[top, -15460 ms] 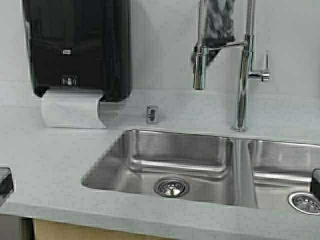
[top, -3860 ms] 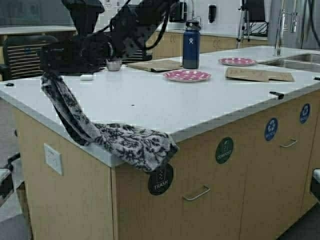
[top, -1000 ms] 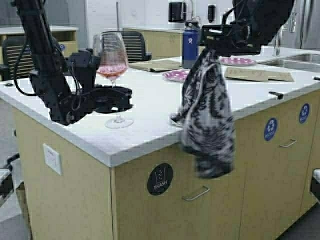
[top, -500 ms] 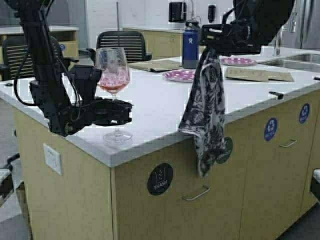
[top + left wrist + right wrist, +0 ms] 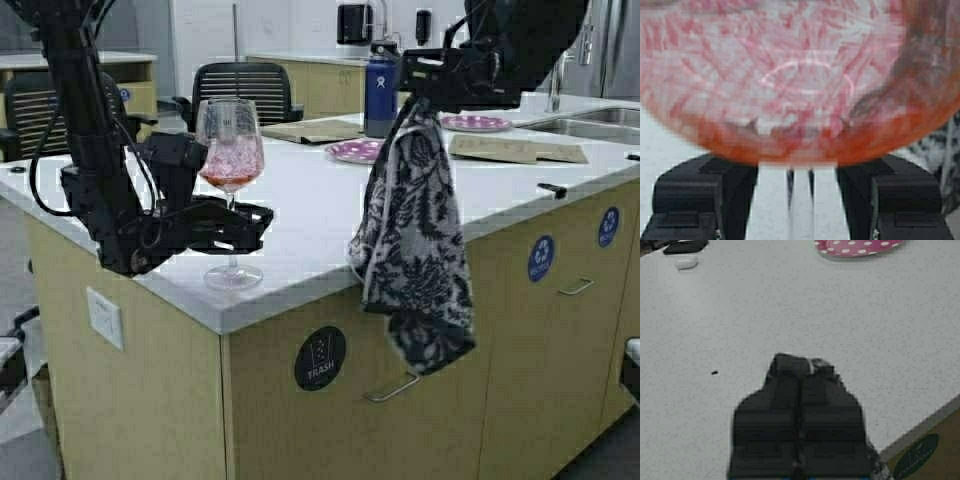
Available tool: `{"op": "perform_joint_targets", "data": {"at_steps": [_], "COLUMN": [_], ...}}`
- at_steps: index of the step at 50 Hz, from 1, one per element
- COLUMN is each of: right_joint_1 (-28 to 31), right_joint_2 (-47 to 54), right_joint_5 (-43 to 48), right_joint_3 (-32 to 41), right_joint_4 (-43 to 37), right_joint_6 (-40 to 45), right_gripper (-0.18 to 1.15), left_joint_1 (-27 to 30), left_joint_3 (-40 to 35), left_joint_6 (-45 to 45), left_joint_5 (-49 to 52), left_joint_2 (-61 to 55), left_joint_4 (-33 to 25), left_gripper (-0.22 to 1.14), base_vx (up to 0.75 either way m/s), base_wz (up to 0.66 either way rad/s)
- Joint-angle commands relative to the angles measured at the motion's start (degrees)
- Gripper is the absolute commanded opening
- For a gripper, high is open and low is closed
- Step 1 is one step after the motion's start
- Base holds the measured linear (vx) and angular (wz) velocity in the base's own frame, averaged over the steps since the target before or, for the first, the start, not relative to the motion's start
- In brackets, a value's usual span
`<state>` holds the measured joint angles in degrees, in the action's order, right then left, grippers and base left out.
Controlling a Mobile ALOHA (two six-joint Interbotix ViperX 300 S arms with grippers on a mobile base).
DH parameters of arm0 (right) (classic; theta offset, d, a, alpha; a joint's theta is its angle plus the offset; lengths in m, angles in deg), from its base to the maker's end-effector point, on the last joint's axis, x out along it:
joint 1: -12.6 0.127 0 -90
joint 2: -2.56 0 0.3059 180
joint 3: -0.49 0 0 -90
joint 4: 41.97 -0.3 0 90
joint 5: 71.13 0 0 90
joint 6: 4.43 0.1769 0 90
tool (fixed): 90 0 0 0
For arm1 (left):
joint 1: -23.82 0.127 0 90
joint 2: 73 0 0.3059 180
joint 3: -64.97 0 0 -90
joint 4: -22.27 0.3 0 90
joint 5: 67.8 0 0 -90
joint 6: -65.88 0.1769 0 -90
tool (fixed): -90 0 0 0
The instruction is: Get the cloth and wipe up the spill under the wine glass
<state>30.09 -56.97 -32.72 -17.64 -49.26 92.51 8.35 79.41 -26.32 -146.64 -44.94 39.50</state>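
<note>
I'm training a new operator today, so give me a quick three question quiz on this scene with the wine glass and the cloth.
1. True or false: the cloth lies flat on the counter.
2. Which gripper is at the wine glass stem? A left, B right, C neither.
3. Fill in: the polka-dot plates are ____ in colour.

Key:
1. False; it hangs from the right gripper, draping past the counter edge.
2. A; the left gripper flanks the stem.
3. Pink.
</note>
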Motion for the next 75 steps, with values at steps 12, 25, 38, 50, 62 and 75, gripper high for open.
{"op": "perform_joint_targets", "data": {"at_steps": [12, 25, 38, 50, 62, 75], "right_joint_1": [0.09, 0.09, 0.09, 0.97, 2.29, 2.29], "right_joint_2": [-3.08, -5.01, -11.16, -18.02, -24.61, -32.08], "right_joint_5": [0.97, 0.97, 0.88, -3.6, -15.64, -27.86], "right_joint_3": [0.62, -0.62, -7.38, -12.92, -13.97, -13.54], "right_joint_4": [-0.09, 0.18, 1.58, 2.55, 4.31, 5.71], "right_joint_6": [0.09, -0.26, -0.62, -0.79, -0.88, -0.7], "right_gripper": [0.05, 0.05, 0.05, 0.05, 0.05, 0.05], "left_joint_1": [0.79, 1.05, 1.05, 1.05, 1.05, 1.05], "left_joint_3": [7.65, 18.54, 29.53, 38.32, 45.62, 47.55], "left_joint_6": [0.88, 3.69, 4.04, 4.04, 3.69, 1.49], "left_joint_5": [-8.44, -17.93, -19.07, -18.28, -10.28, 8.26], "left_joint_2": [1.93, 2.11, 6.24, 13.89, 23.38, 42.8], "left_joint_4": [-1.41, -3.25, -4.13, -6.15, -8.44, -10.02], "left_gripper": [0.82, 0.82, 0.82, 0.82, 0.82, 0.82], "base_vx": [0.0, 0.0, 0.0, 0.0, 0.0, 0.0], "base_wz": [0.0, 0.0, 0.0, 0.0, 0.0, 0.0]}}
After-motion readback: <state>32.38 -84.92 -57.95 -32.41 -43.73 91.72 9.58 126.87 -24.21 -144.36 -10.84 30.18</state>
